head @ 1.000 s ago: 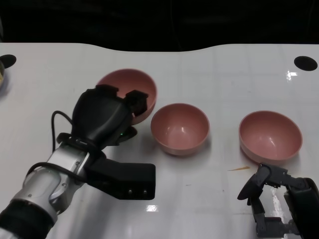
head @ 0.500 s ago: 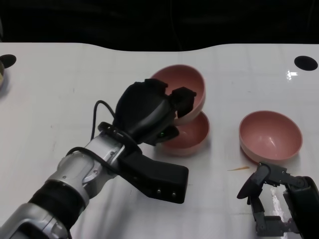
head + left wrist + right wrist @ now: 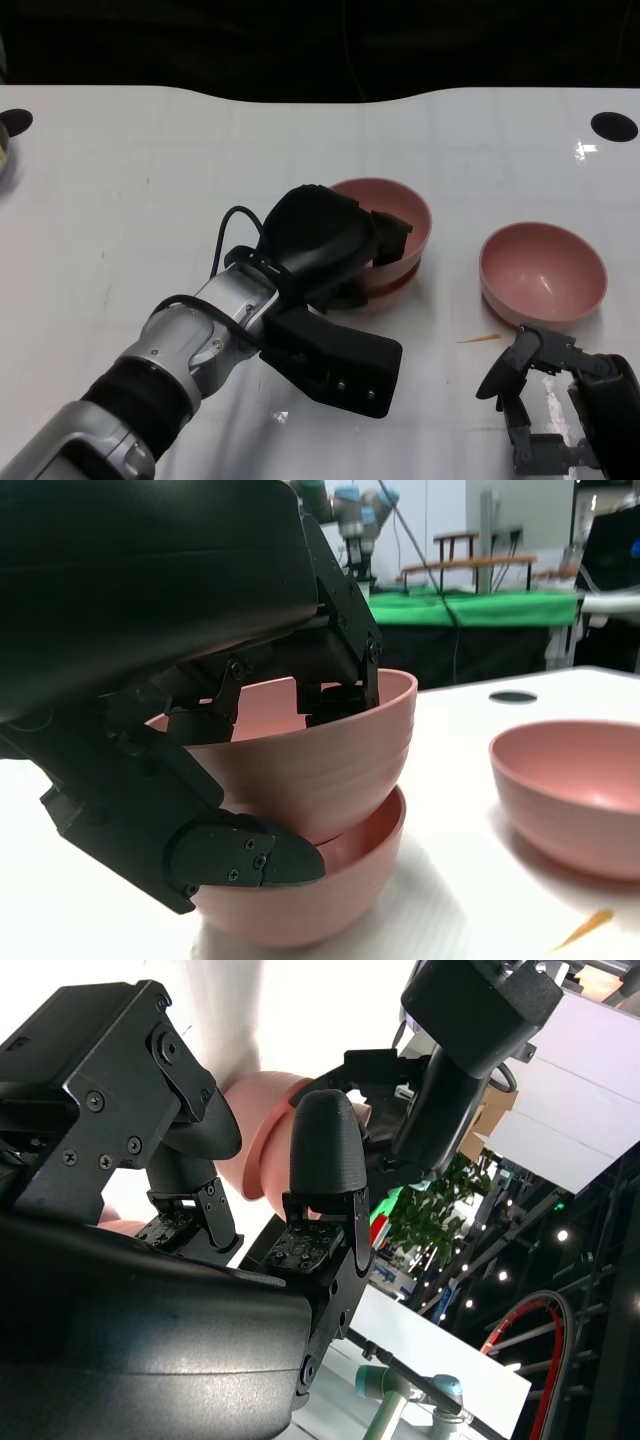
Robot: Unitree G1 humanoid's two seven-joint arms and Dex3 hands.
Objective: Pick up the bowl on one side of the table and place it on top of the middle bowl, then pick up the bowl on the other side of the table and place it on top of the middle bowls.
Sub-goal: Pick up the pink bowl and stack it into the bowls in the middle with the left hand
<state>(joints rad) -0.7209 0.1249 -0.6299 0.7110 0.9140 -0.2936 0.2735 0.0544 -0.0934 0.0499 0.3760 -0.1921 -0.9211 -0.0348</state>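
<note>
Head view had my left hand reaching across the white table, its fingers over the near rim of the upper pink bowl. That bowl sat nested inside the middle bowl, of which only a thin darker edge showed just beyond my knuckles. From the left wrist view the hold was plain: my fingers hooked inside the upper bowl while my thumb lay against its outer wall, so I was pinching its rim. The upper bowl rested in the middle bowl, leaning a little rather than sitting level.

Well off to the right of my left hand stood the third pink bowl, upright and alone on the table, also seen from the left wrist. My right hand rested low, just nearer to me than that bowl and apart from it, its fingers nearly closed and holding nothing. A small orange sliver lay on the table between my right hand and the third bowl.
</note>
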